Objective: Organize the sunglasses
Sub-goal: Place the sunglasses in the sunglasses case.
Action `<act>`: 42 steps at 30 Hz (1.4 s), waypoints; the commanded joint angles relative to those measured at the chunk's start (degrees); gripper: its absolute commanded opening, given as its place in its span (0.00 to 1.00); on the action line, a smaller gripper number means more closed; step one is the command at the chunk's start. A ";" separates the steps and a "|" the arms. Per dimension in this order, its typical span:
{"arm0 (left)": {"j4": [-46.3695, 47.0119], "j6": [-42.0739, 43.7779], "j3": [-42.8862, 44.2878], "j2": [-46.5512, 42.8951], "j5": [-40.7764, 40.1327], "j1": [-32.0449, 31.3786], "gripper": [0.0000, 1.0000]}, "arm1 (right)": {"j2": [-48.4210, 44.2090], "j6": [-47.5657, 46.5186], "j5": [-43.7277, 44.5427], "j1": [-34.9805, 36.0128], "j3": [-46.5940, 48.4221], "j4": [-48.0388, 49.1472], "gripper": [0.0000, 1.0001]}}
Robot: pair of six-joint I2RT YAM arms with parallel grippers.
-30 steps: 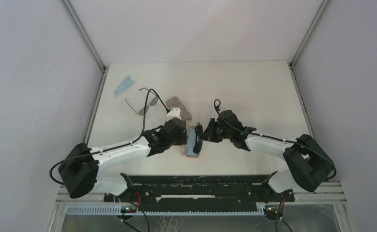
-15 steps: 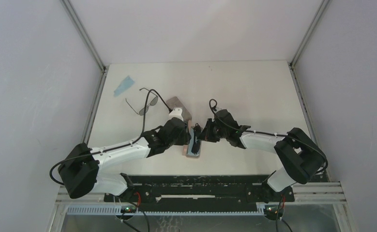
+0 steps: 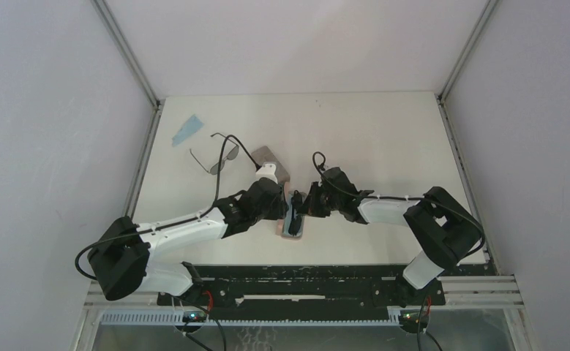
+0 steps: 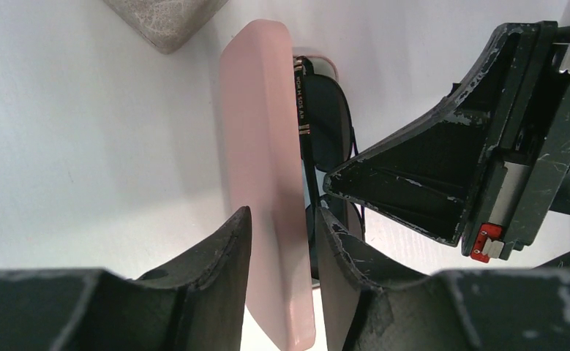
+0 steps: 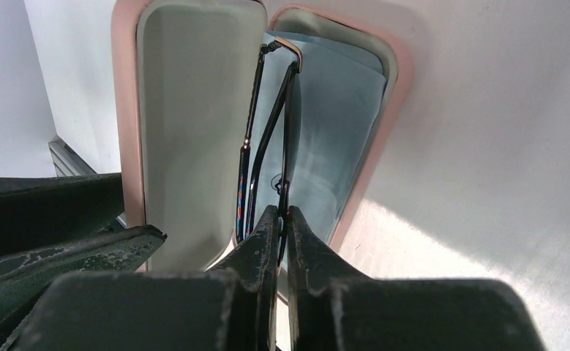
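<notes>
A folded pair of black wire sunglasses (image 5: 267, 124) rests in the open pink case (image 5: 384, 146) on a light blue cloth (image 5: 333, 117). My right gripper (image 5: 283, 212) is shut on the frame, its fingertips at the case's rim. My left gripper (image 4: 282, 216) is closed round the raised pink lid (image 4: 260, 146), one finger on each side. In the top view the two grippers, left (image 3: 282, 207) and right (image 3: 305, 205), meet over the pink case (image 3: 291, 227). The other pair of sunglasses (image 3: 219, 155) lies unfolded on the table at the back left.
A grey-brown case (image 3: 271, 161) lies just behind my left gripper. A loose light blue cloth (image 3: 186, 130) lies near the left wall, behind the second pair. My right gripper's finger (image 4: 413, 175) sits close beside my left one.
My right gripper has moved left and brought the folded sunglasses down into the open pink case. My left gripper has stayed on the lid.
</notes>
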 commanded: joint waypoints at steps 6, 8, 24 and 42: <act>1.28 1.10 0.53 -0.73 0.74 0.27 0.41 | 2.06 1.35 -2.18 0.53 3.25 5.10 0.00; 1.22 1.10 0.62 -0.66 0.74 0.21 0.41 | 2.49 1.28 -2.26 0.61 3.42 5.18 0.00; 1.00 1.10 1.16 0.14 1.51 0.26 0.39 | 6.26 1.10 -3.04 0.88 4.09 6.76 0.00; -0.13 1.10 1.33 -1.08 0.82 0.27 0.39 | -2.40 -6.51 5.50 0.71 5.56 -6.35 0.24</act>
